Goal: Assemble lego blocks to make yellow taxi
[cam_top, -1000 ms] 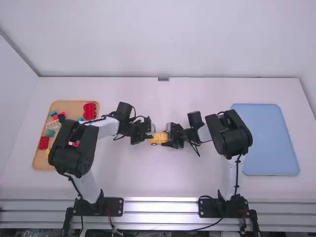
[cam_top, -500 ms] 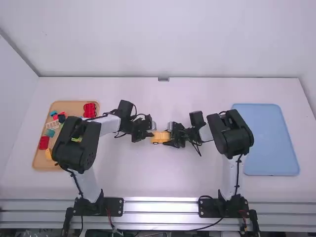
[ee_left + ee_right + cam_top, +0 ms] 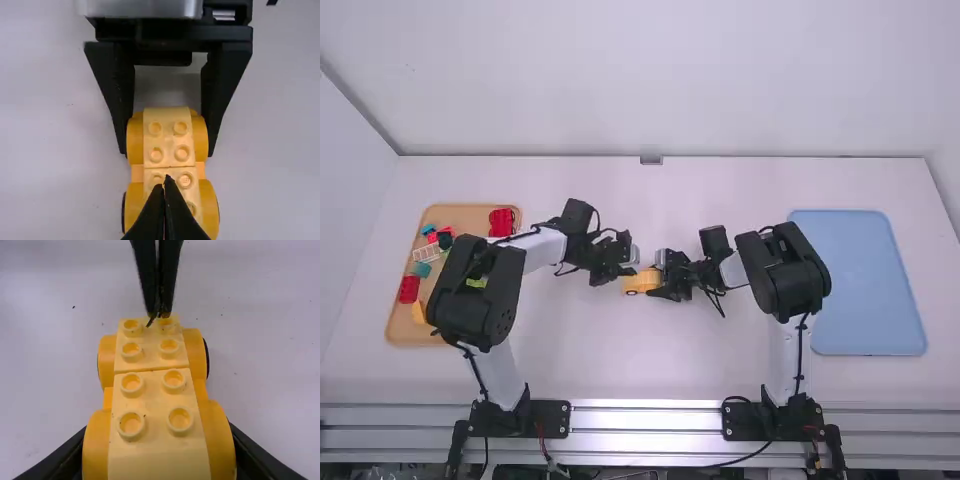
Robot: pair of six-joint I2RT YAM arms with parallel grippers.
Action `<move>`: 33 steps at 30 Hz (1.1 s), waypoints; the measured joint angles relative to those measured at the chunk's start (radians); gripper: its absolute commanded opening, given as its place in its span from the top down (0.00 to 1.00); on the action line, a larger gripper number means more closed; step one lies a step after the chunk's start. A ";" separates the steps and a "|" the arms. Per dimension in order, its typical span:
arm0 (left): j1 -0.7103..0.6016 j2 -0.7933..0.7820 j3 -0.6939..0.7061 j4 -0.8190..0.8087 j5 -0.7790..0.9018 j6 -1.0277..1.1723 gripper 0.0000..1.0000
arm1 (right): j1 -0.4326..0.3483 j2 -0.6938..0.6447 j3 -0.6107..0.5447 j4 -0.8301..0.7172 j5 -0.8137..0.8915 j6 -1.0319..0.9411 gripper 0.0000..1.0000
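R claw (image 3: 657, 275) clamped on yel. car (image 3: 155, 405), a finger each side. L claw (image 3: 632, 266) together, tips at opp. end's studs (image 3: 132, 328), poss. touching.

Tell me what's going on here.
Two robot arms are working on a yellow car made of blocks, in the middle of the table. The right gripper holds one end between its fingers. The left gripper, its fingers shut, has its tips at the studs on top of the other end. Loose blocks lie in the brown tray.
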 measured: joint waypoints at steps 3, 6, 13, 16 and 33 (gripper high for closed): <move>0.000 0.008 -0.018 0.000 0.004 0.000 0.98 | 0.000 0.000 0.000 -0.002 -0.004 -0.003 0.42; 0.001 0.012 -0.018 0.008 0.006 -0.009 0.98 | 0.000 0.000 0.000 -0.002 -0.004 -0.003 0.42; -0.005 0.013 -0.017 0.029 -0.014 -0.070 0.98 | -0.006 0.000 0.000 0.000 0.000 -0.003 0.42; -0.005 0.013 -0.014 0.025 -0.015 -0.072 0.98 | -0.005 0.000 0.000 0.000 0.000 -0.001 0.42; 0.046 -0.165 0.163 -0.161 -0.103 -0.114 0.01 | 0.004 0.000 0.000 -0.002 0.004 0.001 0.21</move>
